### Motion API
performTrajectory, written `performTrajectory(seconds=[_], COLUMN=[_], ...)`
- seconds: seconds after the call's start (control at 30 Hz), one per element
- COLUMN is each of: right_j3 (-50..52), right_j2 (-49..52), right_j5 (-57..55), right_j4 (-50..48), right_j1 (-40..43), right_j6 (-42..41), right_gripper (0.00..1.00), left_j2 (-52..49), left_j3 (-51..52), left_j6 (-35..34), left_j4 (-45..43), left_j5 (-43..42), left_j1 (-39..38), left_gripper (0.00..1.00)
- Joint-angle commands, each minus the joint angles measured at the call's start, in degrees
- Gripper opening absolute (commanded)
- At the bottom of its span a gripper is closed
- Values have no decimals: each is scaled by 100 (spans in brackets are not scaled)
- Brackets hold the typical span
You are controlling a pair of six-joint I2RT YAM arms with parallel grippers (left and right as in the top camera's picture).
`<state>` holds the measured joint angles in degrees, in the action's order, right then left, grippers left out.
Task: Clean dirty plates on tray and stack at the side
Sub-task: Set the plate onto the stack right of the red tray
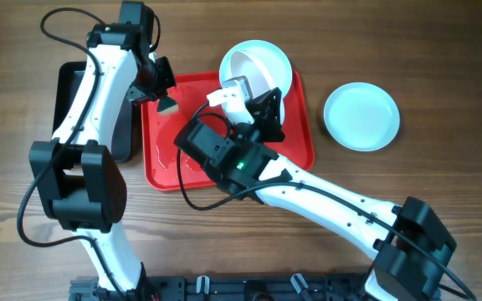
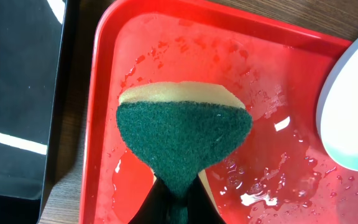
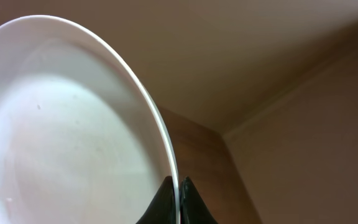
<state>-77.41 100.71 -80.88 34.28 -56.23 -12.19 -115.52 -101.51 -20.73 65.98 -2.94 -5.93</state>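
Our right tool (image 3: pixel 179 190) pinches a plate (image 3: pixel 67 130) by its rim, tilted over the tray (image 2: pixel 185 43), likely to face the sponge (image 2: pixel 182 140) clamped in our left tool (image 2: pixel 178 202).

The left gripper (image 2: pixel 178 205) clamps a yellow sponge with dark green scouring face (image 2: pixel 182 140) over the large red plastic tray (image 2: pixel 166 43), which is wet with droplets. A pale glossy round plate (image 2: pixel 353 106) shows at the right edge. A black rectangular tray (image 2: pixel 17 74) lies beside the red one, on the left.

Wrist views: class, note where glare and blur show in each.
Left wrist: sponge sharp, white glints on the wet tray. Right wrist: the held plate fills the left with a broad soft sheen, no hard glare; background dim brown.
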Motion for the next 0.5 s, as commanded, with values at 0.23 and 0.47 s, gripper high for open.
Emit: performTrajectory(seconds=[0.23,0.47], right_j3=[-92,-92], right_j2=[-109,-402], right_j5=[1698,3786], right_j4=[560,822], right_j1=[-22,249], right_j6=[-24,-942], right_gripper=[4,4], left_j2=[103,103], left_j3=[48,48], left_j6=[-79,-79], left_j4=[-13,-11], left_j5=[-160,-160], left_j1=[-7,-4], left_gripper=[4,4])
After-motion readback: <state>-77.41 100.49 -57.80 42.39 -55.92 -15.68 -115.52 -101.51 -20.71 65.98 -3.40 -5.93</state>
